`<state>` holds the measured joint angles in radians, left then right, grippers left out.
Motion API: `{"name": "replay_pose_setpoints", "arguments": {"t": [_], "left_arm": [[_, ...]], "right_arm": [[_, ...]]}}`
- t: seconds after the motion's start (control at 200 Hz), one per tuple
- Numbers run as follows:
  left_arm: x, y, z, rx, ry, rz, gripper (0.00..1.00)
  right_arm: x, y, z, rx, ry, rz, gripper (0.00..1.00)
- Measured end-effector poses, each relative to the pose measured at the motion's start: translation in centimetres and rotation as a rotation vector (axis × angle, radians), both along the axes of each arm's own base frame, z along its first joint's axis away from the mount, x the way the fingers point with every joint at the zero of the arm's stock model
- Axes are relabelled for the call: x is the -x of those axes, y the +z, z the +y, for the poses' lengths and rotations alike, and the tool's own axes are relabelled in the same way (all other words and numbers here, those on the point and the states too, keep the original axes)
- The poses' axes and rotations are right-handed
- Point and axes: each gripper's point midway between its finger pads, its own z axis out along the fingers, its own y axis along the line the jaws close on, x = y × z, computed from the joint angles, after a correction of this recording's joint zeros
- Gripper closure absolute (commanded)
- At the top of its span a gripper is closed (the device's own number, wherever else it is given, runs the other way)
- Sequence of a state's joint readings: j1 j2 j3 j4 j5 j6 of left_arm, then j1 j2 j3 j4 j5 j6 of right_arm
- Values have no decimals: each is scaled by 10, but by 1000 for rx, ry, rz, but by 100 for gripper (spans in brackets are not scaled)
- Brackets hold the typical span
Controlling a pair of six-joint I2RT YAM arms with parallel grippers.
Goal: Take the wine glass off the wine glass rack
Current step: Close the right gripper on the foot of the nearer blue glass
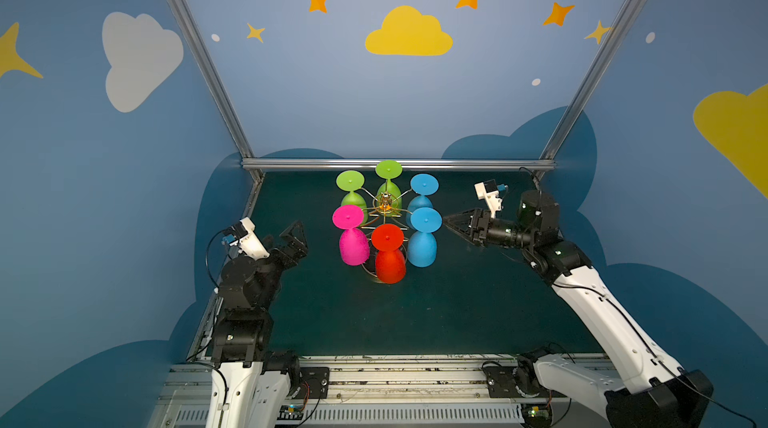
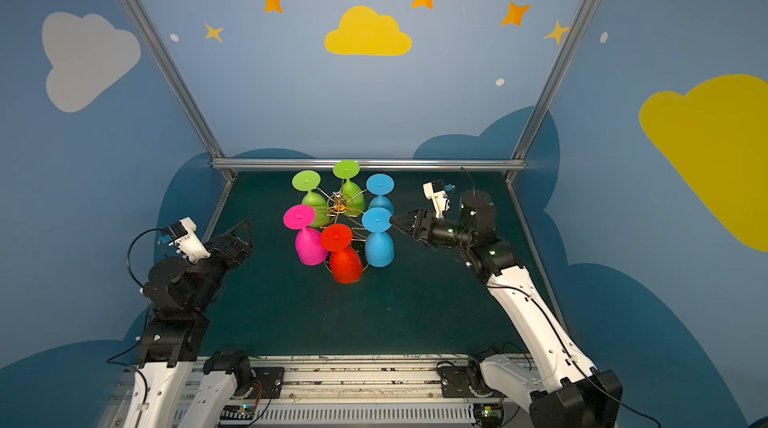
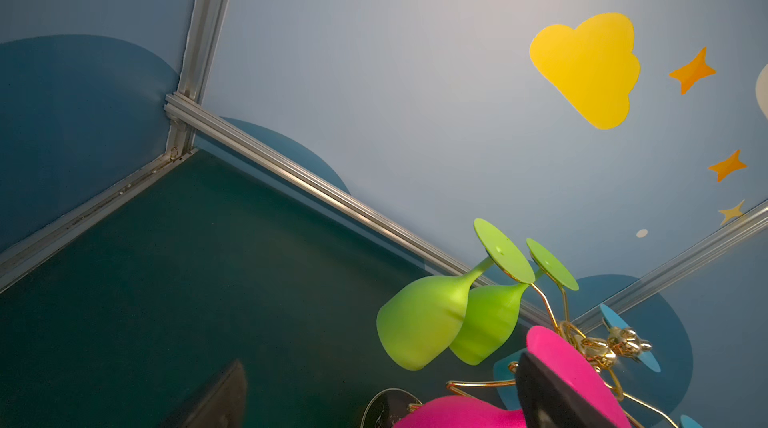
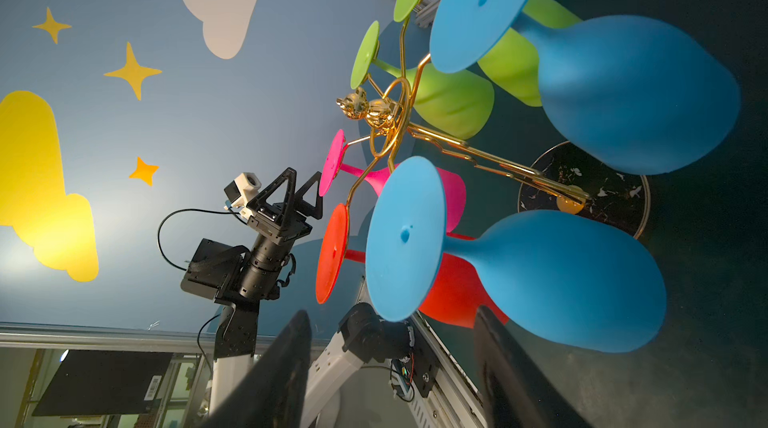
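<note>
The gold wire wine glass rack point(image 1: 385, 205) point(image 2: 338, 203) stands mid-table, with several coloured wine glasses hanging bowl-down from its arms. The front blue wine glass point(image 1: 422, 245) point(image 4: 552, 280) hangs on the rack's right side. My right gripper point(image 1: 446, 222) point(image 4: 395, 363) is open, level with this glass's round foot and just right of it. The foot's edge lies ahead of the fingertips, with nothing between them. My left gripper point(image 1: 295, 234) point(image 3: 382, 397) is open and empty, left of the pink glass point(image 1: 353, 245).
A red glass point(image 1: 390, 264) hangs at the front, a second blue glass point(image 1: 422, 199) behind the front one, and two green glasses point(image 1: 353, 199) at the back. The rack's dark round base point(image 4: 615, 205) sits on the green mat. Aluminium rails edge the table.
</note>
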<state>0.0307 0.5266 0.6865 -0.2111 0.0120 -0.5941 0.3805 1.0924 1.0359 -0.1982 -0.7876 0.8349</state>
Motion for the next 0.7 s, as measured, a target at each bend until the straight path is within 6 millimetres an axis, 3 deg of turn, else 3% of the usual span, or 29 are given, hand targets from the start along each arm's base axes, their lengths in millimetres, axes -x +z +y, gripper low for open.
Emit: {"name": "replay_pose_setpoints", "arguments": {"t": [0.24,0.431,0.701], "left_arm": [[-15,-13,-11,19,-67,64,0],[-7,0,-15,52,-83,10,0],[1,5,-15,74,-81,-20,0]], "right_arm": [[-4,-12,15,7,-7,54,53],[-12,-21,19,11,-30,95,67],[-18,-16,19,-15,-61,99,85]]}}
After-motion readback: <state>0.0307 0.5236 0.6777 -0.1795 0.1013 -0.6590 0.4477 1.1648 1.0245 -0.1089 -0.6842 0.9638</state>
